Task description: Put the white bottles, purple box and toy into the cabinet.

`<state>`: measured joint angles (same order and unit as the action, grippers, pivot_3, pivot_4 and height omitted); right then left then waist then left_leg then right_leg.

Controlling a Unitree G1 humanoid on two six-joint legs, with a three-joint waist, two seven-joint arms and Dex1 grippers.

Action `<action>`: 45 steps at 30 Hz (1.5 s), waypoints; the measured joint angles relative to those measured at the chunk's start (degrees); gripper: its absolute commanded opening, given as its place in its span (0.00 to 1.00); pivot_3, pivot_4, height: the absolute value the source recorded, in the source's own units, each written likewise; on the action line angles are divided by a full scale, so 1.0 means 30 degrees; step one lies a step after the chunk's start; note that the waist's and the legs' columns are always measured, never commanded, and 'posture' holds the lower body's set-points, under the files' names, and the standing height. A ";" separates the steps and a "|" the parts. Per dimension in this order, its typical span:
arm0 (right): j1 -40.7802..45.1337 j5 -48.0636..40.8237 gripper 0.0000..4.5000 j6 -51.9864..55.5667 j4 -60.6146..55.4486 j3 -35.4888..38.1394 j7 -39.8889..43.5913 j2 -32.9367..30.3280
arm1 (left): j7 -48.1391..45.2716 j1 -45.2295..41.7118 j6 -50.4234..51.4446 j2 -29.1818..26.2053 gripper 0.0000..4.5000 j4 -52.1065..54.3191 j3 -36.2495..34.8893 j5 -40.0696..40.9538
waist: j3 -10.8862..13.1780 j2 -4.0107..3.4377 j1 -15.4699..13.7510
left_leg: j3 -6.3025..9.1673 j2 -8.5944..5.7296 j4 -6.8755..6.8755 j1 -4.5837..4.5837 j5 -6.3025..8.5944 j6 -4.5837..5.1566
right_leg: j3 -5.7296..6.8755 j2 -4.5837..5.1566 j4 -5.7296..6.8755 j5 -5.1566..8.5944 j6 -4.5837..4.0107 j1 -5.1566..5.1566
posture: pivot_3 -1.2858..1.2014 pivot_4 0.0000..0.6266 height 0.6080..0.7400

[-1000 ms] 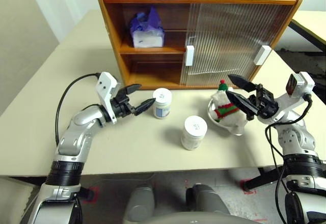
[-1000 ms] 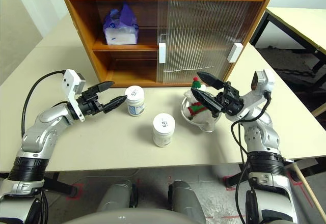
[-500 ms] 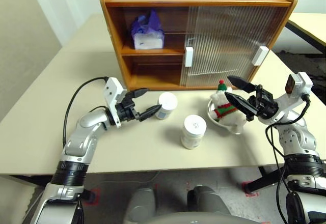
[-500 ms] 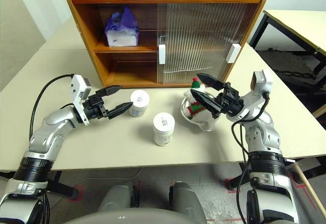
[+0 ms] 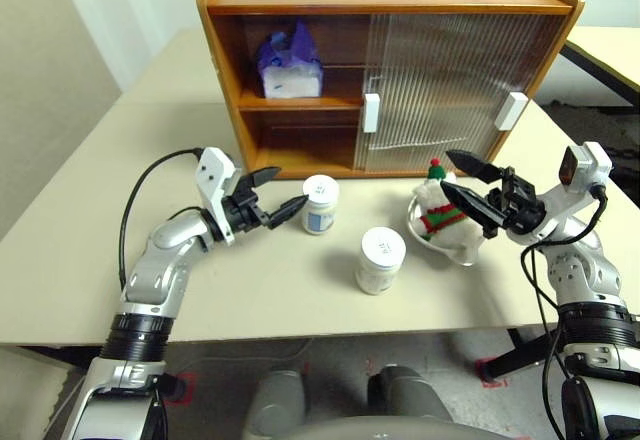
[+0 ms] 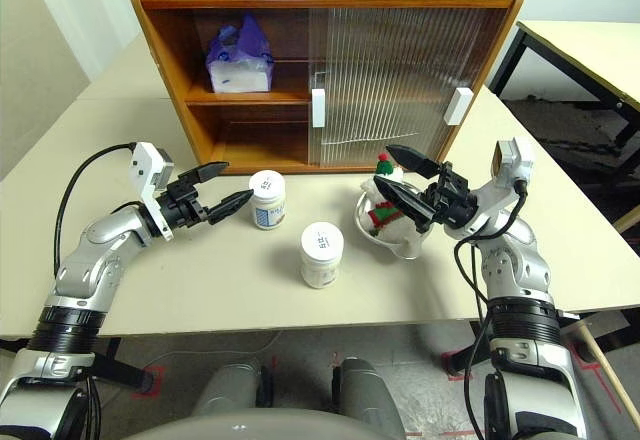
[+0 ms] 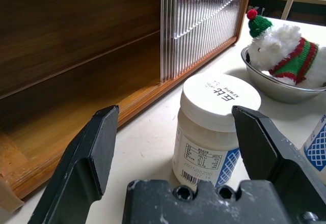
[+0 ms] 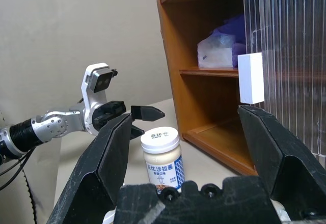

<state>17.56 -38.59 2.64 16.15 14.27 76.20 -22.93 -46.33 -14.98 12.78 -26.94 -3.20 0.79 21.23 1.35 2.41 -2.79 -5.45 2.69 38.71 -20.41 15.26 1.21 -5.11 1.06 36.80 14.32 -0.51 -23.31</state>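
Observation:
Two white bottles stand on the table point(image 5: 250, 280), one point(image 5: 319, 203) before the cabinet point(image 5: 300, 150) and one point(image 5: 380, 258) nearer me. My left gripper point(image 5: 288, 188) is open and level, its fingertips just short of the far bottle point(image 7: 216, 127), holding nothing. The toy point(image 5: 437, 205) sits in a metal bowl point(image 7: 275, 89). My right gripper point(image 5: 447, 170) hangs open just above and right of the toy. The purple box point(image 5: 289, 60) lies on the cabinet's upper shelf.
The cabinet's left half is open and its lower shelf point(image 7: 61, 112) is bare. Ribbed doors with white handles point(image 5: 371, 111) cover the right half. Another table point(image 5: 610, 45) stands at the far right.
Half a second ago the left gripper's lower finger was against the far bottle, which leaned. Now that bottle stands upright and the gripper sits slightly higher. The right arm has kept still.

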 measured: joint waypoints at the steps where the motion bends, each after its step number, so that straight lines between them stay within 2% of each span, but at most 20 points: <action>1: 0.0000 0.0014 1.00 -0.0001 0.0000 0.0000 0.0000 0.0000 | -0.0006 0.0005 0.0003 0.0000 1.00 0.0006 -0.0012 0.0001 | 0.0000 0.0001 -0.0009 | -0.0002 -0.0002 -0.0012 0.0000 0.0000 0.0000 | 0.0000 0.0003 -0.0005 0.0003 0.0004 -0.0001 | 0.58 0.00 1.00; 12: -0.0150 0.0101 1.00 0.0000 -0.0013 0.0000 -0.0035 0.0000 | -0.0498 0.0782 -0.0205 -0.0005 1.00 0.0438 -0.0459 0.0377 | 0.0002 0.0003 0.0006 | -0.0005 -0.0006 -0.0184 0.0022 0.0001 -0.0002 | 0.0006 0.0003 -0.0031 0.0015 0.0041 -0.0026 | 0.57 0.00 1.00; 19: -0.0228 0.0100 1.00 0.0001 -0.0053 0.0001 -0.0089 -0.0001 | -0.1072 0.1027 -0.0247 0.0026 1.00 0.0910 -0.0310 0.0529 | 0.0002 0.0003 0.0059 | -0.0002 -0.0006 -0.0223 0.0019 0.0021 -0.0036 | 0.0013 0.0001 -0.0034 -0.0013 0.0227 -0.0034 | 0.57 0.00 1.00; 45: -0.0318 0.0195 1.00 0.0019 -0.0127 -0.0212 -0.0166 0.0002 | -0.0009 0.1582 -0.0516 0.0490 1.00 0.0816 -0.1128 0.1026 | 0.0015 0.0016 0.0034 | 0.0004 0.0000 -0.0229 0.0019 0.0025 -0.0043 | 0.0019 0.0007 -0.0034 0.0036 0.0156 -0.0040 | 0.58 0.00 1.00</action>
<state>16.61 -38.00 2.70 15.77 13.63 75.70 -22.93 -46.35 -10.24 11.23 -25.47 -0.75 -2.59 24.30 1.40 2.46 -2.68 -5.44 2.69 38.02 -20.35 15.34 1.08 -5.05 1.09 36.70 14.43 -0.04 -23.44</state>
